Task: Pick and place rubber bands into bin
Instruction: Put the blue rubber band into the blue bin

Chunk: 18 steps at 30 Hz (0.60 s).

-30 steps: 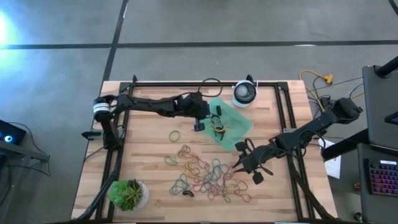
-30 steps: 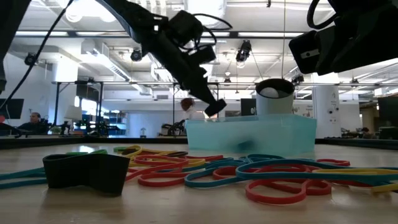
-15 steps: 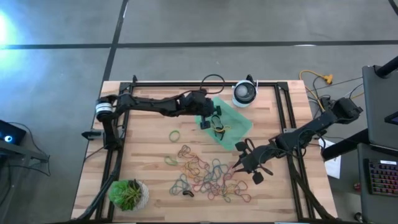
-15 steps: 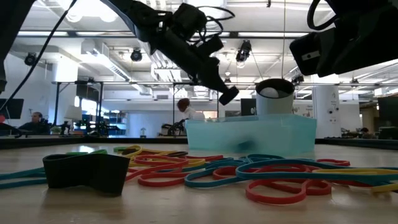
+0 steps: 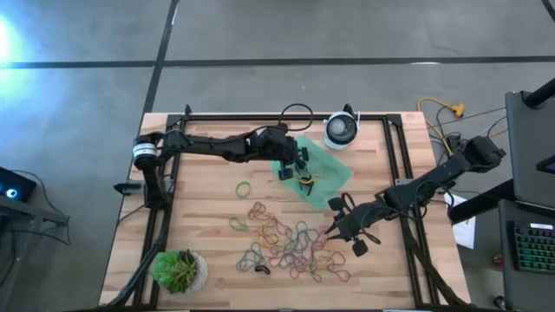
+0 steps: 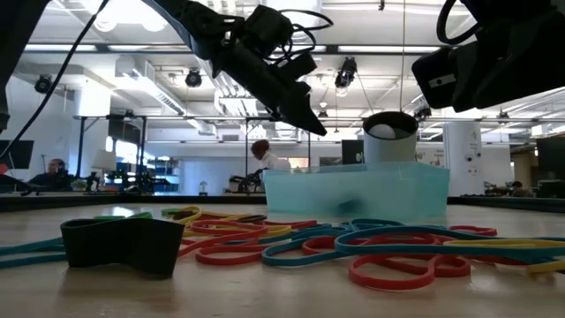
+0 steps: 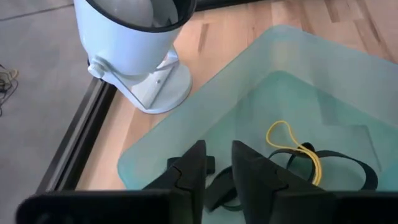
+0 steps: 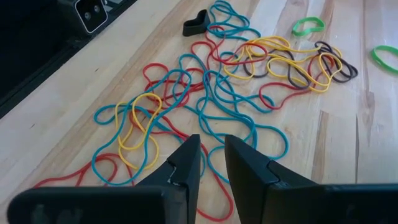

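Your left fingers (image 7: 217, 163) hang over the bin (image 5: 334, 178), parted by a narrow gap and holding nothing; a yellow band (image 7: 292, 140) and a black one (image 7: 339, 165) already lie inside. Your right fingers (image 8: 210, 163) are also set narrow and empty, poised high over the edge of the tangle of rubber bands (image 5: 290, 245) on the counter (image 5: 208, 217). What matters next: that pile lies just ahead of the right fingers, well apart from the left arm, so the right arm is the nearer one for picking.
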Each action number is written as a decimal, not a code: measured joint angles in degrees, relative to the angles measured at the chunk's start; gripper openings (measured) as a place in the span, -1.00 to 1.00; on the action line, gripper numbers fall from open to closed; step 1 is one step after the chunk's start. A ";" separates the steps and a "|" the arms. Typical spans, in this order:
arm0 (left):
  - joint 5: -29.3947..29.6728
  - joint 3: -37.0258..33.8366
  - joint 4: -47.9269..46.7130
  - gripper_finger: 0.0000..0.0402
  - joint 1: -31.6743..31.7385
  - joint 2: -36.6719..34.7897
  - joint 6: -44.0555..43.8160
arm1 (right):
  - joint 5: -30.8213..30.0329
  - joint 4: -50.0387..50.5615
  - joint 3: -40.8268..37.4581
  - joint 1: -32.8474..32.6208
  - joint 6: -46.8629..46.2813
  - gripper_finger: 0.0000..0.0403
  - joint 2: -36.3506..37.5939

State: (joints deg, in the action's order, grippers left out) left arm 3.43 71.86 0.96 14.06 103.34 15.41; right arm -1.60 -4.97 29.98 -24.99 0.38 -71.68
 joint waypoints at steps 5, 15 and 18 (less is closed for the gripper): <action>0.01 0.07 -5.84 -0.64 -0.65 -1.09 -0.13 | 0.00 -0.03 -0.25 0.00 -0.28 -0.66 0.02; -0.59 0.09 -40.01 -0.64 -4.77 -7.19 -10.72 | 0.12 -0.07 -0.37 0.00 -2.42 -0.66 0.04; -3.94 -0.57 -48.07 -0.64 -6.28 -9.65 -14.82 | 0.16 -0.07 -0.37 0.00 -5.18 -0.66 0.04</action>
State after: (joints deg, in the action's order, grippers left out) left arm -0.50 71.29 -47.11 7.79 93.69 0.59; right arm -1.44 -5.04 29.61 -24.99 -4.79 -71.64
